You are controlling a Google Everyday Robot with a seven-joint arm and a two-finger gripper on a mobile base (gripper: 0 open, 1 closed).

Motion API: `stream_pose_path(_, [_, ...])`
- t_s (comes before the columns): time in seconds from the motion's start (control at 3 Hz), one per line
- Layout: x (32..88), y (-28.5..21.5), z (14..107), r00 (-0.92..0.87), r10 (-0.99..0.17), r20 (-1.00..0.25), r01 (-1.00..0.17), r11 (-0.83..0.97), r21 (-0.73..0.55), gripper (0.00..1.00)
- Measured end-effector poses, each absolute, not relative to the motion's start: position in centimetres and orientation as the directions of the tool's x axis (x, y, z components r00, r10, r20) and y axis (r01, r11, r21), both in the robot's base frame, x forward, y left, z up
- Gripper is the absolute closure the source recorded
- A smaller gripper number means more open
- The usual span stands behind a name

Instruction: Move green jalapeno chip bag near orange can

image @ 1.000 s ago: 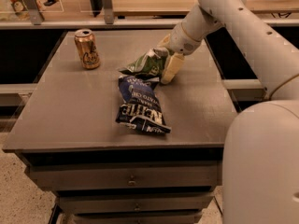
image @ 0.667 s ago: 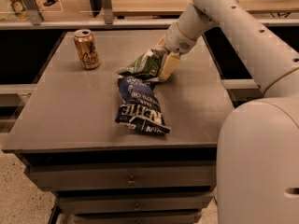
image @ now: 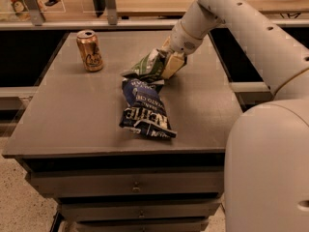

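Note:
The green jalapeno chip bag (image: 146, 67) is crumpled, with white patches, and sits near the middle of the grey table (image: 72, 110). My gripper (image: 166, 63) is shut on the bag's right end, with its cream-coloured fingers (image: 173, 65) low over the tabletop. The orange can (image: 90, 50) stands upright at the back left of the table, well to the left of the bag and apart from it.
A longer dark blue chip bag (image: 144, 110) with white lettering lies just in front of the green bag, its top end close to it. My white arm (image: 251, 37) reaches in from the right. Drawers (image: 135, 185) sit below the table's front edge.
My gripper and the green bag have shifted slightly left and toward the back. The can and the blue bag have not moved.

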State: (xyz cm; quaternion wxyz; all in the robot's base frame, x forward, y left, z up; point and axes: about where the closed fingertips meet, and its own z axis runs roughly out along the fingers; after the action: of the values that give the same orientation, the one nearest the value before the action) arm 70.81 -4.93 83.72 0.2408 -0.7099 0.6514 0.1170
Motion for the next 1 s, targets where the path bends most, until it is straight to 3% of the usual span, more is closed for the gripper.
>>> stream_pose_path(0.33, [70.3, -4.3, 86.0, 0.121, -0.856, -0.503, -0.978, -0.017, -0.206, 1.0])
stream_pose_path(1.0, [68.6, -4.0, 88.1, 0.029, -0.844, -0.536, -0.952, 0.14, -0.272, 1.0])
